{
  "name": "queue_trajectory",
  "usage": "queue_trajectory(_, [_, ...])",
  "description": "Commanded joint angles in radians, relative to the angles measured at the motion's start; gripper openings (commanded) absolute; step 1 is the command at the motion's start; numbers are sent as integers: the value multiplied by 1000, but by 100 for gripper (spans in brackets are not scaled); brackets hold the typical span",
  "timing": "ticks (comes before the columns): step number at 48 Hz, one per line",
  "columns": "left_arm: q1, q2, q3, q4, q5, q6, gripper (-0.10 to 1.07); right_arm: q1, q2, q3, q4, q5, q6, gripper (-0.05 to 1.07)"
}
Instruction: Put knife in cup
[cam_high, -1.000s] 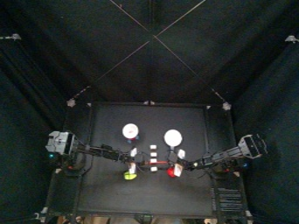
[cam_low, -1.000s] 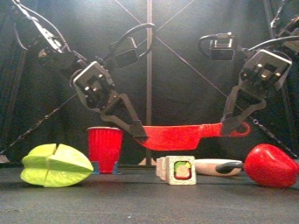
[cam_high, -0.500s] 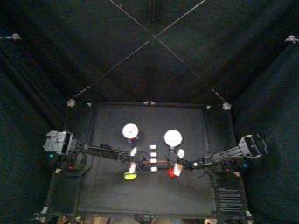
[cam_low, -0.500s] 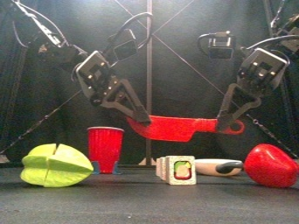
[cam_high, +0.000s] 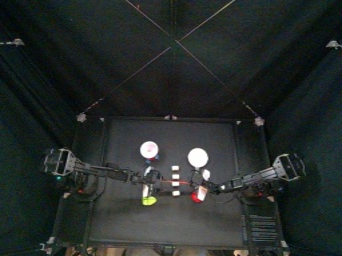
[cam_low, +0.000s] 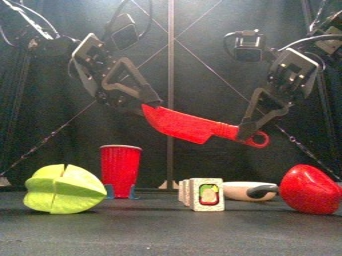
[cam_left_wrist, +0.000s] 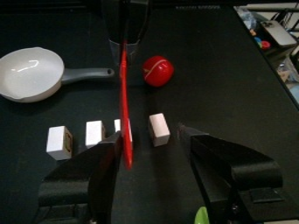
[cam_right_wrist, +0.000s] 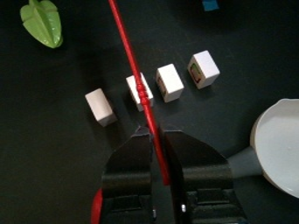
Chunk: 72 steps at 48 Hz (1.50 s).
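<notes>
My right gripper (cam_low: 249, 126) is clamped on the handle end of the thin, straight red plastic knife (cam_low: 197, 125); in my right wrist view the two black jaws press against the red strip from both sides (cam_right_wrist: 152, 144). My left gripper (cam_low: 144, 101) meets the same knife at its blade tip, yet my left wrist view shows the jaws standing wide apart with the red edge running up between them, not pinched (cam_left_wrist: 149, 162). So the knife hangs in the air between my two arms, tilted, its tip higher at my left side and its handle lower at my right.

Below and to the left of the knife, the small round red plastic cup (cam_low: 120, 169) stands upright on the black table (cam_low: 160, 230), well apart from the blade. Just beside the cup, nearer the front edge, lies a lime-green leaf-shaped toy (cam_low: 64, 188). Under the knife's middle stands a small white block with a picture on its face (cam_low: 203, 194); from the wrists I see a row of such white blocks lined up. Behind it lies a white round pan with a thin dark handle (cam_left_wrist: 35, 73). At my right side sits a rounded red blob (cam_low: 309, 189).

From above, both arms reach in to the table's middle, with the objects clustered there (cam_high: 174, 185).
</notes>
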Motion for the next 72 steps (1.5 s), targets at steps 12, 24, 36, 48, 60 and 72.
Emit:
queue_trajectory(12, [123,-210,58,0,-43,0,86,-21,-26,-43,-2,17,3,28])
queue_trajectory(24, [232,-400,175,-2,-43,-3,86,-31,-58,-98,21,17,3,28])
queue_trajectory(36, [373,-595,341,-98,-63,-3,86,-83,-57,-183,29,15,2,28])
queue_trajectory(48, [518,-632,414,-201,-60,-2,86,-160,-46,-233,107,9,2,27])
queue_trajectory(60, [583,-586,440,-247,-55,-3,86,-181,-43,-301,161,9,2,27])
queue_trajectory(72, [615,-497,425,-279,-55,0,86,-175,-11,-385,173,72,2,27])
